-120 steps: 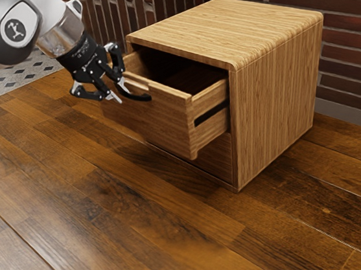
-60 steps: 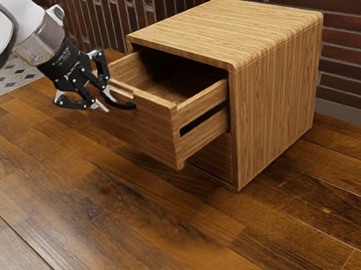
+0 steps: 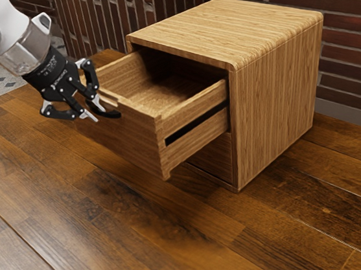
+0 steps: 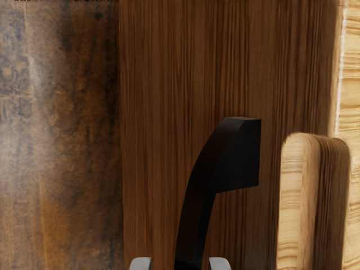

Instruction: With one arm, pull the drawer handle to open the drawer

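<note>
The hand [image 3: 94,106] is closed around the black handle [image 4: 216,185] on the front of the drawer [image 3: 169,117]. The drawer stands well out of the cabinet [image 3: 270,93], its inside showing. The task looks nearly done, with little pulling to go.

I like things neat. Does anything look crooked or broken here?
Nothing looks broken or spilled. The drawer just sticks partway out of the cabinet, sitting straight, with the gripper at its black handle.
</note>
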{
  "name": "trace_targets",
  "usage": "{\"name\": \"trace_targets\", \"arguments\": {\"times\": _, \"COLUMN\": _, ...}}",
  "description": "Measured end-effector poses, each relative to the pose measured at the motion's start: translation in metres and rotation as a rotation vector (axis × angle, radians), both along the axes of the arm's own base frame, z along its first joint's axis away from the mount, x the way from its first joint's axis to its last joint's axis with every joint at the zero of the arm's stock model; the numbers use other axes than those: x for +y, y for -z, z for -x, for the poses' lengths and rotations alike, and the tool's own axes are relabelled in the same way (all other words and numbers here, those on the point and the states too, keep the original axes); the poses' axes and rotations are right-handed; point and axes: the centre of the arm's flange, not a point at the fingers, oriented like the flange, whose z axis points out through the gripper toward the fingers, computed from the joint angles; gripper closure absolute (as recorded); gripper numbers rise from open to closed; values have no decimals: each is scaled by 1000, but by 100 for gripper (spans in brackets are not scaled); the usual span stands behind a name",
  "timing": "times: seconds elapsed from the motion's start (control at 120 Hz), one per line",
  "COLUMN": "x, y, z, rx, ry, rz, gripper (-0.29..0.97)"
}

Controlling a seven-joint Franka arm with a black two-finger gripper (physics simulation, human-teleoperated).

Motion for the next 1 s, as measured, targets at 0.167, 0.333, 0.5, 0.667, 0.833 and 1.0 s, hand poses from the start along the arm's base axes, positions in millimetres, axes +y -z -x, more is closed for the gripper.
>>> {"name": "trace_targets", "arguments": {"times": 0.167, "x": 6, "y": -5, "z": 18, "rx": -15, "ry": -15, "rz": 4, "gripper": 64}}
{"name": "trace_targets", "arguments": {"times": 0.333, "x": -1, "y": -5, "z": 26, "rx": -16, "ry": -7, "rz": 3, "gripper": 64}}
{"name": "trace_targets", "arguments": {"times": 0.5, "x": -4, "y": -4, "z": 38, "rx": -20, "ry": -7, "rz": 2, "gripper": 64}}
{"name": "trace_targets", "arguments": {"times": 0.667, "x": 0, "y": -6, "z": 52, "rx": -27, "ry": -20, "rz": 2, "gripper": 64}}
{"name": "trace_targets", "arguments": {"times": 0.833, "x": 3, "y": -13, "z": 68, "rx": -48, "ry": -32, "rz": 0, "gripper": 64}}
{"name": "trace_targets", "arguments": {"times": 1.0, "x": -5, "y": -94, "z": 122, "rx": -180, "ry": -24, "rz": -33, "gripper": 47}}
